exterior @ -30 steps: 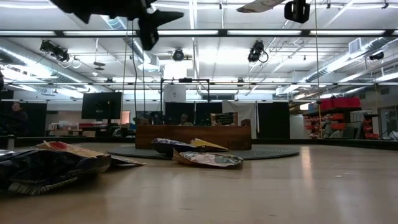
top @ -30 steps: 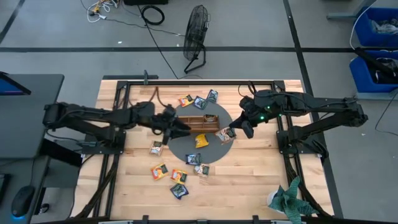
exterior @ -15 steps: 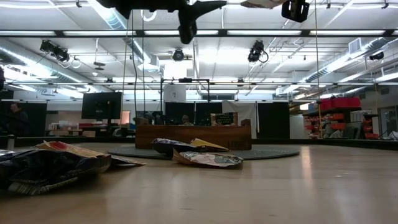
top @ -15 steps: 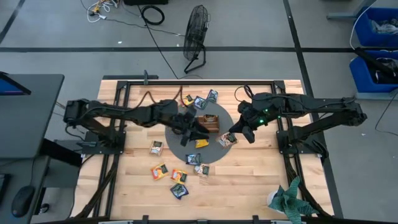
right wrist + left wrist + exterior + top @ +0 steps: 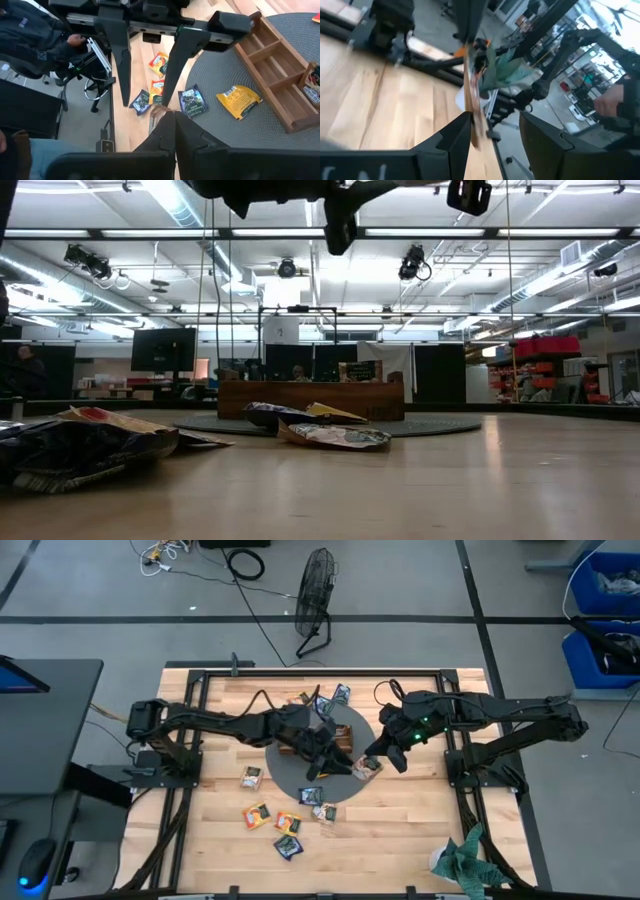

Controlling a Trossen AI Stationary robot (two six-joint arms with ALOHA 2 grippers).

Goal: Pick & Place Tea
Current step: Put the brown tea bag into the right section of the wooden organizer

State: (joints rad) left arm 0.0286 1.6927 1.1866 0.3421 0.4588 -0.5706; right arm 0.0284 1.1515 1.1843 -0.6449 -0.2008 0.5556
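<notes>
My matt black plastic fingers (image 5: 170, 137) hang over glossy foil sachets (image 5: 192, 101), a woven grey mat (image 5: 280, 145), and a smooth brown wooden tray (image 5: 280, 75).
</notes>
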